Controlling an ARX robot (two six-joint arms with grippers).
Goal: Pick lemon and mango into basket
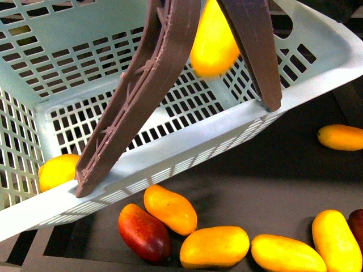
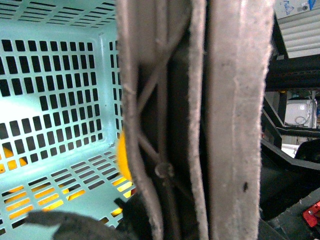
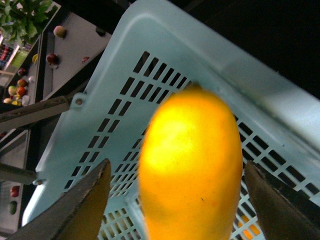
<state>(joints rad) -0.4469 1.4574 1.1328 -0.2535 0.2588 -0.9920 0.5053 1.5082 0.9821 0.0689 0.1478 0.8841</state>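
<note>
Above teal basket, smooth yellow-orange mango, right gripper spread apart around it.

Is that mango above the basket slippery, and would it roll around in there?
Probably slippery: the mango has smooth, glossy skin and rounded sides, which leave little to grip. It would likely roll, since it is oblong and the basket looks tilted. It looks plump and solid, so it is probably fairly heavy for its size.

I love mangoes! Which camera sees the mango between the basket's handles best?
The right wrist view: the mango fills the middle. The front view catches it blurred, cut off at the top. The left wrist view shows just a yellow sliver, maybe another fruit.
</note>
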